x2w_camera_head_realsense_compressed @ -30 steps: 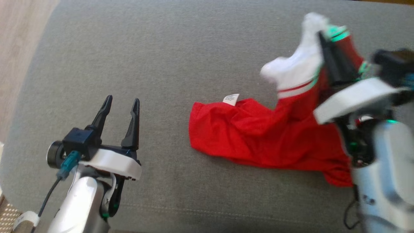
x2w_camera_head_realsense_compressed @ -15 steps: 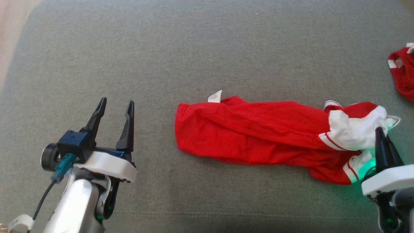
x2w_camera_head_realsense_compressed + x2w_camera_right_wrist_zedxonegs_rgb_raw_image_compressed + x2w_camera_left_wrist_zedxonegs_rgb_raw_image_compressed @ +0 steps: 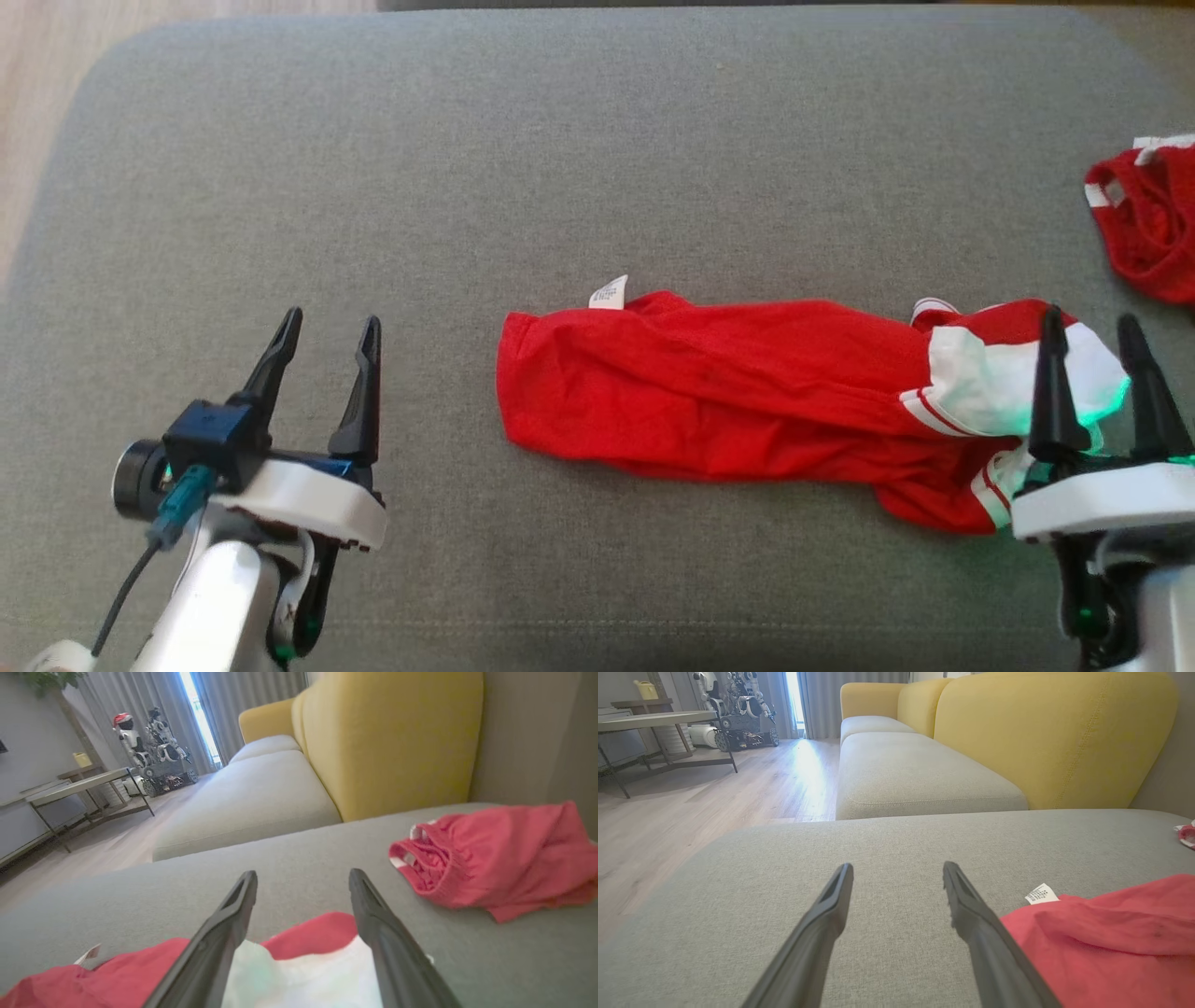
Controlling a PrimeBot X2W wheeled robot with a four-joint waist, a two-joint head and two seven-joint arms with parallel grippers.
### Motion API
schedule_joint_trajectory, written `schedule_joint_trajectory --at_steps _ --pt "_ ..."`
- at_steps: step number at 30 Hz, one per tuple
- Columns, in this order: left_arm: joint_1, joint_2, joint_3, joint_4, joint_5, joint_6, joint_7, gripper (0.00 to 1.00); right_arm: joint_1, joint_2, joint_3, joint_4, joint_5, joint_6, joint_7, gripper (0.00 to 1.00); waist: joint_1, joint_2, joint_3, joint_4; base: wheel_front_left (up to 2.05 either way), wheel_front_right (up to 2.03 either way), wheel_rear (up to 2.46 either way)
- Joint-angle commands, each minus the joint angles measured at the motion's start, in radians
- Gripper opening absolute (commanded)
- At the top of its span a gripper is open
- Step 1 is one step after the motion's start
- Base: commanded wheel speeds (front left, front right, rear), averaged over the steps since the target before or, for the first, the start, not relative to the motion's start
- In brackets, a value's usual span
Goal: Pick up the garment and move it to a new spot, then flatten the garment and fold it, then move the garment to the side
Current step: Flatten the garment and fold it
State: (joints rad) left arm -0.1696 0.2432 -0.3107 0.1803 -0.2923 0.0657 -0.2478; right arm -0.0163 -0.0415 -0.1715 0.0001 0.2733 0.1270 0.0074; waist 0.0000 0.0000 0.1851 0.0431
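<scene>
1. Grey sofa cushion (image 3: 597,140) spreads under both arms, with wooden floor past its left edge.
2. The red garment (image 3: 709,401) lies bunched on the cushion, right of centre. Its long axis runs left to right, with a white label (image 3: 609,291) at the left end and a white striped panel (image 3: 980,383) at the right end.
3. My right gripper (image 3: 1090,317) has its jaws spread over that white end and holds nothing. I cannot tell whether the tips touch the cloth.
4. My left gripper (image 3: 331,322), jaws also spread and empty, stands well apart from the label end, off to its left.
5. I judge flattening comes next. The right arm is already at its end, while the left must travel right, along the long axis, to reach the label end.
6. A second red garment (image 3: 1144,229) lies apart at the far right, and I should keep clear of it.
</scene>
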Motion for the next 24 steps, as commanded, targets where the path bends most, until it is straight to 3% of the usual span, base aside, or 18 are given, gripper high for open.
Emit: schedule_joint_trajectory --at_steps 1,9,24 --pt "-0.022 0.027 0.038 -0.039 -0.002 0.009 0.000 1.00 -0.035 -0.009 0.039 -0.054 -0.035 0.004 -0.021 1.00 0.0000 0.0000 -0.010 0.004 0.00 0.00 0.00" --pt "0.016 0.033 0.023 -0.046 -0.004 0.017 0.017 1.00 -0.012 -0.009 0.108 -0.092 -0.132 0.004 -0.034 1.00 0.0000 0.0000 -0.044 0.015 0.00 0.00 0.00" --pt "0.031 0.040 0.006 -0.063 -0.009 0.028 0.031 1.00 0.010 -0.009 0.122 -0.069 -0.112 0.004 -0.029 1.00 0.0000 0.0000 -0.054 0.021 0.00 0.00 0.00"
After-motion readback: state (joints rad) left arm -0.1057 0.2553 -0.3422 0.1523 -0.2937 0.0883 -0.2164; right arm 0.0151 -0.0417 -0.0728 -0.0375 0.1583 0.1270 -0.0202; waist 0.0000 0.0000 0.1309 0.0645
